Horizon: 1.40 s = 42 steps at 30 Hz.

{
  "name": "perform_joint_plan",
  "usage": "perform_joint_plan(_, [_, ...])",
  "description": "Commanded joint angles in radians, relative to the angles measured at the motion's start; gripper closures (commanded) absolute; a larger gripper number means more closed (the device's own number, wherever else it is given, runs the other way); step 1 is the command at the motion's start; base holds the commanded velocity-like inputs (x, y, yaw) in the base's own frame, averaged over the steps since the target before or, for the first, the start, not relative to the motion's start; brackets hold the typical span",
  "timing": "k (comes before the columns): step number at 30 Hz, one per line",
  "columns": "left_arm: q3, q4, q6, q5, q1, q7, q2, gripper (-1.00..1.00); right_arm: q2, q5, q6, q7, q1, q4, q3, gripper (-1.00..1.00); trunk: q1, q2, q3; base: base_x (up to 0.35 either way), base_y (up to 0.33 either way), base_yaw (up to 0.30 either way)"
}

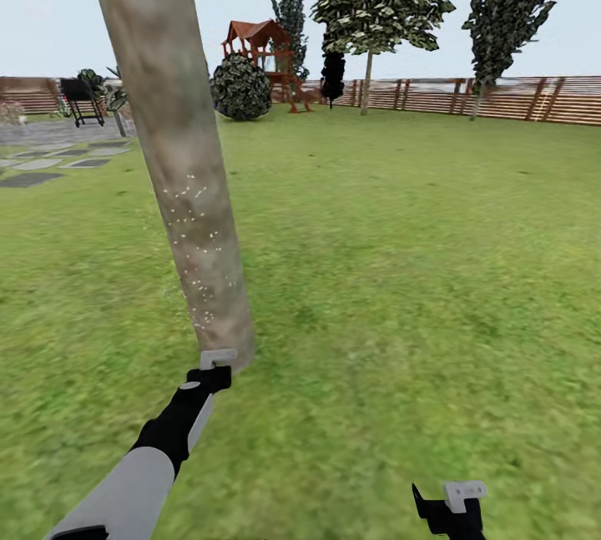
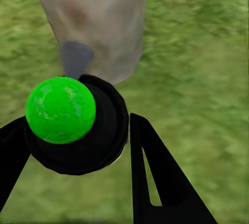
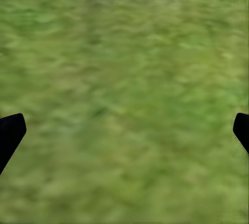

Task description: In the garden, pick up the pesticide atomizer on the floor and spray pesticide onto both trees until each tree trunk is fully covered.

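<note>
Head view, trunk: ahead and left of me the tree trunk (image 1: 179, 156) rises as a long, near-upright column leaning slightly, pale pesticide specks (image 1: 194, 214) dotted over its lower half.
Head view, arms: my left gripper (image 1: 215, 363) sits just beside the trunk's base; my right gripper (image 1: 455, 502) hangs low over the grass (image 1: 417, 273), well apart.
Left wrist view: fingers (image 2: 155, 182) pinch the atomizer (image 2: 78, 130), a dark body with a green ball showing where I'd expect red. Trunk lies straight ahead of it, close.
Right wrist view: fingertips (image 3: 10, 133) spread wide, nothing between them but grass.
Judgement: left arm is nearer; next sweep should run up the trunk's length.
</note>
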Motion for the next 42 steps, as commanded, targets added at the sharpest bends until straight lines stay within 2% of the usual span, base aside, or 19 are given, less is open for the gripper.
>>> perform_joint_plan(1, [0.000, 0.000, 0.000, 0.000, 0.000, 0.000, 0.000, 1.00, 0.000, 0.000, 0.000, 0.000, 0.000, -0.001, 0.000, -1.00, 0.000, 0.000, 0.000, 0.000, -0.275, 0.275])
perform_joint_plan(11, [0.000, 0.000, 0.001, 0.000, 0.000, 0.001, 0.000, 1.00, 0.000, 0.000, -0.001, 0.000, 0.000, 0.000, 0.000, -1.00, 0.000, 0.000, 0.000, 0.000, -0.275, 0.273])
perform_joint_plan(24, [0.000, 0.000, 0.002, 0.000, 0.000, 0.002, 0.001, 1.00, 0.000, 0.000, -0.001, 0.002, 0.000, 0.000, 0.000, -1.00, 0.000, 0.000, -0.003, 0.073, -0.267, 0.089])
perform_joint_plan(35, [0.004, -0.002, 0.005, 0.000, 0.000, 0.013, 0.003, 1.00, 0.000, 0.000, -0.001, 0.002, 0.000, 0.000, 0.000, -1.00, 0.000, 0.000, -0.009, 0.012, -0.023, 0.217])
perform_joint_plan(37, [0.022, -0.003, 0.022, 0.000, 0.000, 0.014, 0.008, 1.00, 0.000, 0.000, -0.001, 0.002, 0.000, -0.001, 0.000, -1.00, 0.000, 0.000, -0.011, 0.000, 0.000, 0.218])
perform_joint_plan(39, [0.039, -0.007, 0.071, -0.001, 0.000, 0.014, 0.008, 1.00, 0.000, 0.000, -0.001, 0.002, 0.000, 0.000, 0.000, -1.00, 0.000, 0.000, -0.012, 0.000, 0.000, 0.218])
perform_joint_plan(40, [0.039, -0.013, 0.107, -0.002, 0.000, 0.014, 0.007, 1.00, 0.000, 0.000, -0.001, 0.002, 0.000, -0.001, 0.000, -1.00, 0.000, 0.000, -0.012, 0.000, 0.000, 0.218])
perform_joint_plan(42, [0.038, -0.016, 0.115, -0.002, 0.000, 0.014, 0.006, 1.00, 0.000, 0.000, -0.001, 0.002, 0.000, -0.001, 0.000, -1.00, 0.000, 0.000, -0.014, 0.000, 0.000, 0.211])
